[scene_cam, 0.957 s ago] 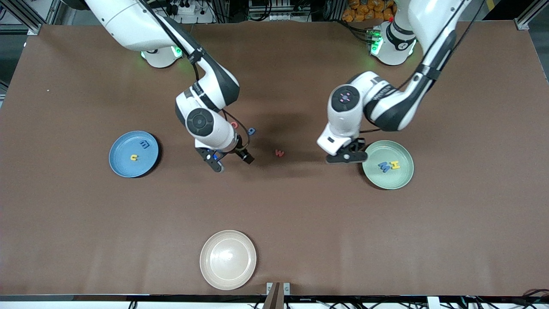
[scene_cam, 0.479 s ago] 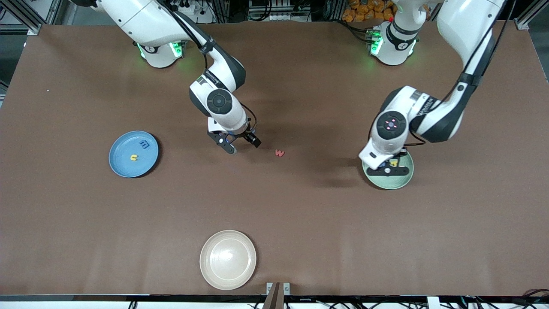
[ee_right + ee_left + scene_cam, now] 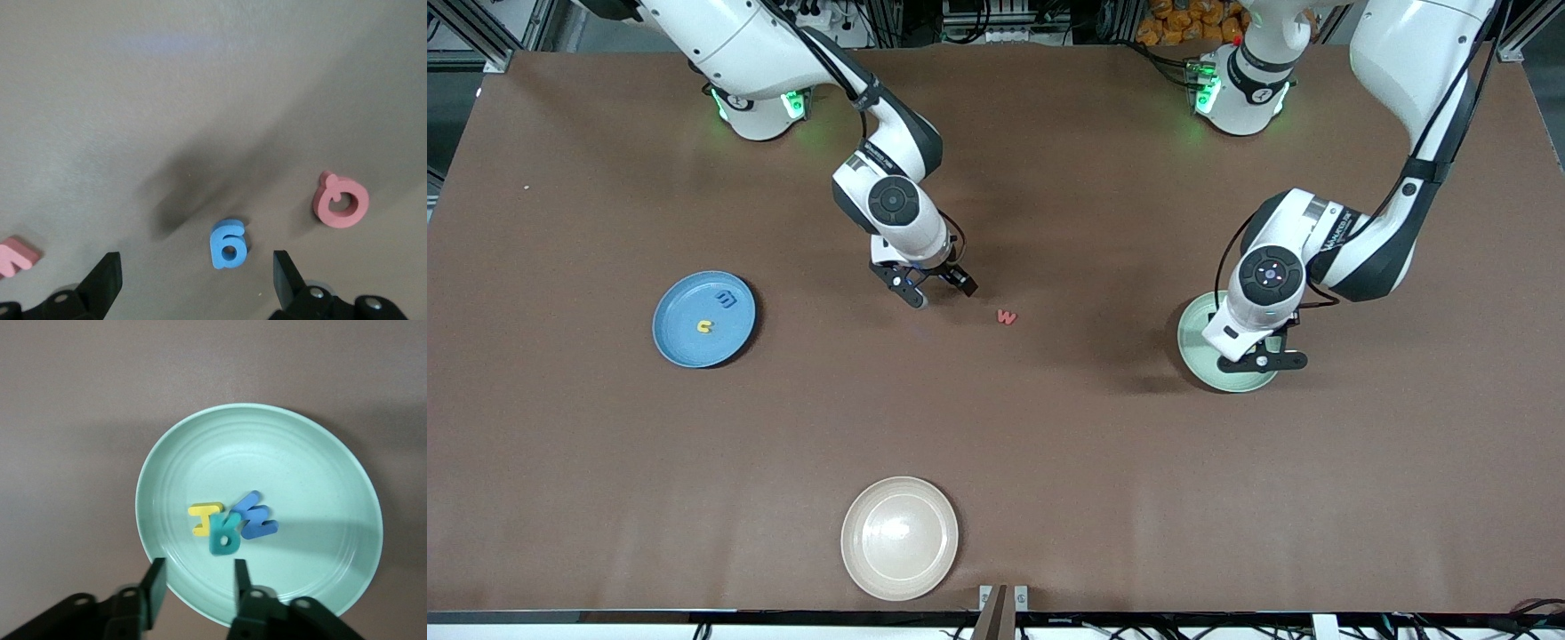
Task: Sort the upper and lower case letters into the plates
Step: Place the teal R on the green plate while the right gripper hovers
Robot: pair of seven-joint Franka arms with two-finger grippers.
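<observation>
My left gripper [image 3: 1261, 361] hangs open and empty over the mint green plate [image 3: 1197, 354]. In the left wrist view its fingers stand apart [image 3: 199, 587] over the plate's rim [image 3: 307, 473]. A yellow letter [image 3: 204, 518], a teal letter [image 3: 225, 537] and a blue letter [image 3: 254, 517] lie together in that plate. My right gripper [image 3: 938, 292] is open above the table. In the right wrist view [image 3: 195, 283] a blue letter [image 3: 229, 245] lies between its fingers and a red round letter [image 3: 340, 203] lies beside it. A red W [image 3: 1007, 316] lies nearby. The sky blue plate [image 3: 685, 342] holds a yellow letter [image 3: 706, 326] and a blue letter [image 3: 727, 300].
A cream-beige plate [image 3: 899, 537] sits near the table's edge closest to the front camera. The brown table [image 3: 605, 462] stretches wide around the plates.
My left gripper moved over the mint plate toward the left arm's end; a teal letter now lies in it. My right gripper moved away from the front camera, over the blue and red letters.
</observation>
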